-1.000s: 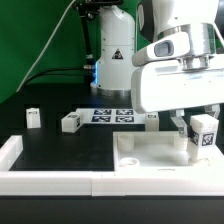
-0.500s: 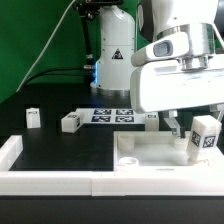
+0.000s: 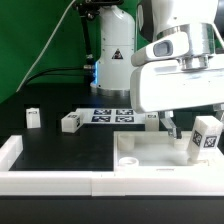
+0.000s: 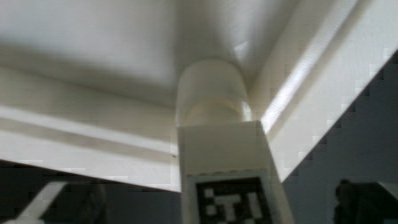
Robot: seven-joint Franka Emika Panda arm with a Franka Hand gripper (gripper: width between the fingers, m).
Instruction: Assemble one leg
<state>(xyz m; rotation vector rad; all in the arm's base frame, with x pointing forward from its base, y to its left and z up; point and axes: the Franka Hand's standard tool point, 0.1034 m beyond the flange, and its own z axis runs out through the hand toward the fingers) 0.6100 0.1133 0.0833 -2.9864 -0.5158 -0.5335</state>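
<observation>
The leg (image 3: 208, 138), a small white post with a black-and-white tag, is tilted under my gripper (image 3: 192, 132) at the exterior view's right. Its lower end is just over the right part of the white tabletop (image 3: 140, 158). One dark finger (image 3: 172, 125) shows beside the leg; the other is hidden. In the wrist view the leg (image 4: 222, 140) runs from between the fingers of my gripper (image 4: 222, 216) toward an inner corner of the tabletop (image 4: 89, 110). The gripper is open.
Three more legs lie on the black table (image 3: 33, 117) (image 3: 70, 121) (image 3: 152, 118). The marker board (image 3: 113, 115) lies behind them. A white L-shaped fence (image 3: 12, 152) runs along the front and left. The robot base (image 3: 112, 50) stands at the back.
The leg has shifted slightly to the exterior view's right and tilted a little more. The visible dark finger has moved slightly left.
</observation>
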